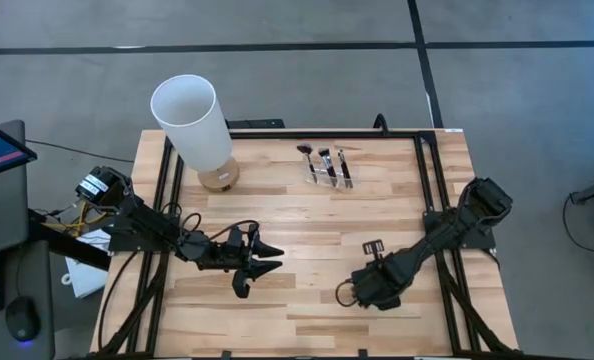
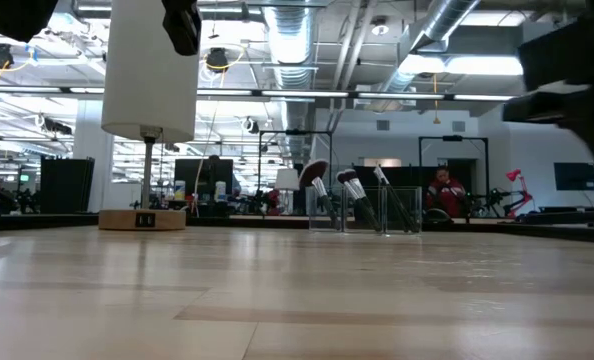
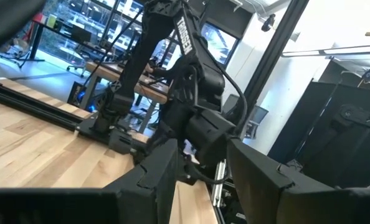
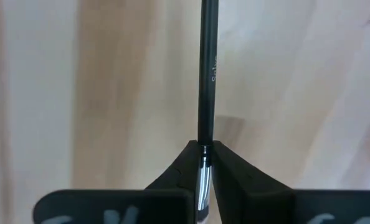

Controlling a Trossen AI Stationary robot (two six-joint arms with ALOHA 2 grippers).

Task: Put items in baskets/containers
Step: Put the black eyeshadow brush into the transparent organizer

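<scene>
Pinching brush (image 4: pixel 207 74) between closed fingers, right tool (image 1: pixel 374 247) low over desk (image 1: pixel 307 215) at 5 o'clock; holder (image 1: pixel 325 167) at 12; left tool (image 1: pixel 267 257) spread apart, at 8

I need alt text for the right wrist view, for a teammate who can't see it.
The right gripper has its fingers shut on a thin dark makeup brush, which runs straight away from the camera over the pale wooden table.

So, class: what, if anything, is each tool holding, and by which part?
The right tool is shut on a thin makeup brush, gripped near the silver ferrule, dark handle sticking out ahead. The left tool is open, holding nothing.
</scene>
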